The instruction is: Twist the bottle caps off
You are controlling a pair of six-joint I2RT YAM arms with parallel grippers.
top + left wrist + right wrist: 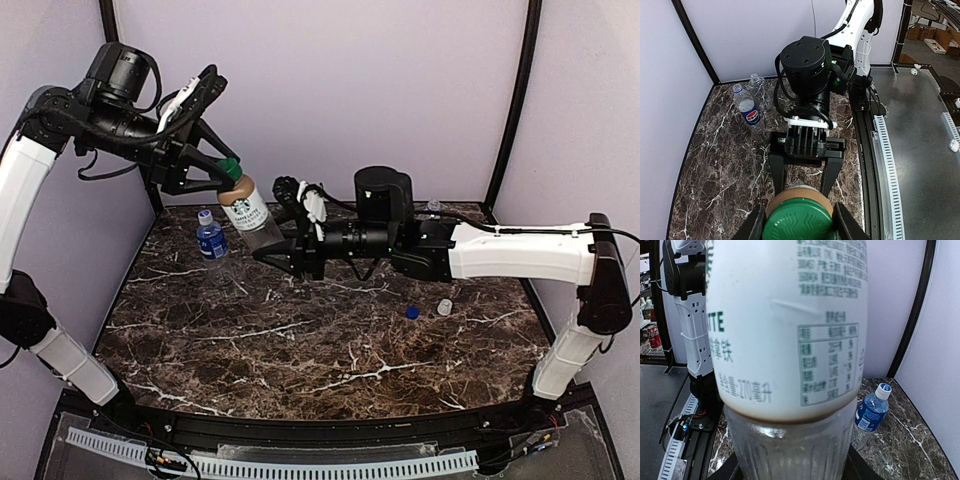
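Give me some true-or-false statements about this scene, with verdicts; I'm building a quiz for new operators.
1. The left gripper is closed on the green cap. True.
2. The short bottle stands on the table. False: it is held in the air, with the right gripper clamped around its lower body.
3. Two loose caps lie on the table. True: a blue cap and a white cap, side by side.
4. The blue-labelled bottle lies on its side. False: it stands upright with its cap on.

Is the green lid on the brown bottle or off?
On. The green cap sits on the neck of the brown bottle, and the left gripper is shut around it.
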